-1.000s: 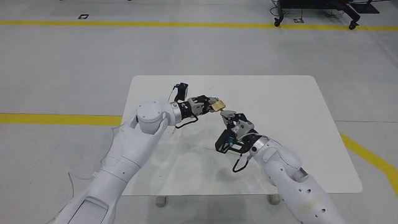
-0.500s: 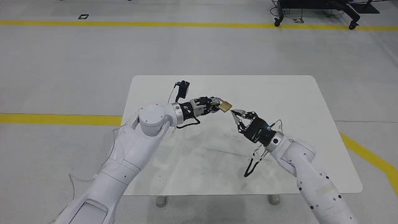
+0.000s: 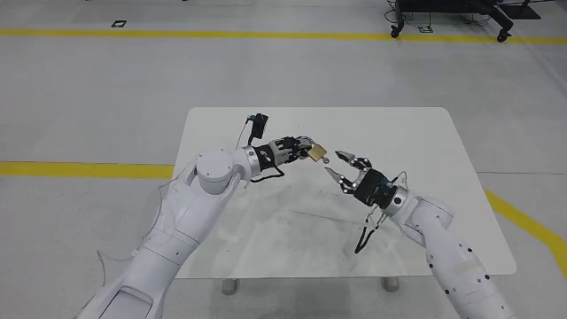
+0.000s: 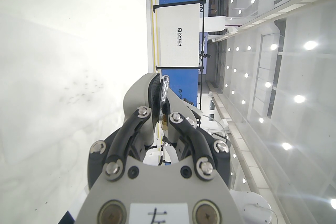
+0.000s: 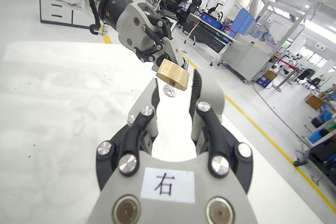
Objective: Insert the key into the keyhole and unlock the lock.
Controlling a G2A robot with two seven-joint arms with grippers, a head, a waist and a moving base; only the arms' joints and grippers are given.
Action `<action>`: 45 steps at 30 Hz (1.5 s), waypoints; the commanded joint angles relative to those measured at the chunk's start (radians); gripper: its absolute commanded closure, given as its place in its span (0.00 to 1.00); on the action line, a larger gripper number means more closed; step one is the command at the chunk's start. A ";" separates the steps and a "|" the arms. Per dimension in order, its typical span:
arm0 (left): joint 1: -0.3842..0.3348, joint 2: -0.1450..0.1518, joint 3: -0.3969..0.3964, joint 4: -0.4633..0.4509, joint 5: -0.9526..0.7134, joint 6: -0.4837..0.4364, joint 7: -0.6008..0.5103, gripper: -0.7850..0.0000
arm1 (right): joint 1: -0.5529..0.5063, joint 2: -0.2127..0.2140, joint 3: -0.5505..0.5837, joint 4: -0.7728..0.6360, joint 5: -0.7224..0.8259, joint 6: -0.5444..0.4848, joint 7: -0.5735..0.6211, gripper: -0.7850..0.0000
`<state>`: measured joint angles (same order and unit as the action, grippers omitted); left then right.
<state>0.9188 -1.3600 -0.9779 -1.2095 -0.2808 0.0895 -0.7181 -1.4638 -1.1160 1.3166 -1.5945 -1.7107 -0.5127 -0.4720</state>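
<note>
- The white rectangular desk (image 3: pixel 425 142) lies beneath both arms. Nothing of the task rests on it, so a dropped part would fall to its hard top.
- The left hand (image 3: pixel 301 149) is closed on the lock's silver shackle (image 5: pixel 185 62) and holds the lock in the air above the middle of the desk.
- The right hand (image 3: pixel 334 163) stands with its fingers spread wide, just beside the lock and gripping nothing.
- The small brass padlock (image 5: pixel 173 74) hangs with its keyhole face towards the right hand. It looks solid, stiff and heavy for its bulk, with smooth sides. Held only by the shackle, it will likely swing or twist when the key is turned, so the left grip needs to be firm.
- The small silver key (image 5: pixel 169 89) appears already seated in the keyhole, with its round flat head sticking out. It is thin, light and slick. The best hold is probably across the two flat faces of the head, squarely, so the turn does not slip.
</note>
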 commanded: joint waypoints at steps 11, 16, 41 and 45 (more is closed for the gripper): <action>-0.017 -0.006 0.018 0.021 -0.001 0.024 -0.030 1.00 | -0.050 0.001 -0.094 -0.169 -0.446 0.263 0.274 0.53; -0.028 -0.010 0.037 0.035 0.007 0.029 -0.044 1.00 | -0.034 -0.005 -0.121 -0.178 -0.475 0.284 0.335 0.56; -0.047 -0.013 0.037 0.062 -0.012 0.032 -0.115 0.00 | -0.019 -0.016 -0.089 -0.123 -0.370 0.319 0.347 1.00; -0.050 -0.014 0.041 0.064 -0.010 0.031 -0.119 0.00 | -0.034 -0.011 -0.053 -0.114 -0.345 0.304 0.337 1.00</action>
<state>0.8699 -1.3735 -0.9376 -1.1464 -0.2901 0.1209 -0.8366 -1.4944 -1.1285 1.2529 -1.7102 -2.0594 -0.2039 -0.1328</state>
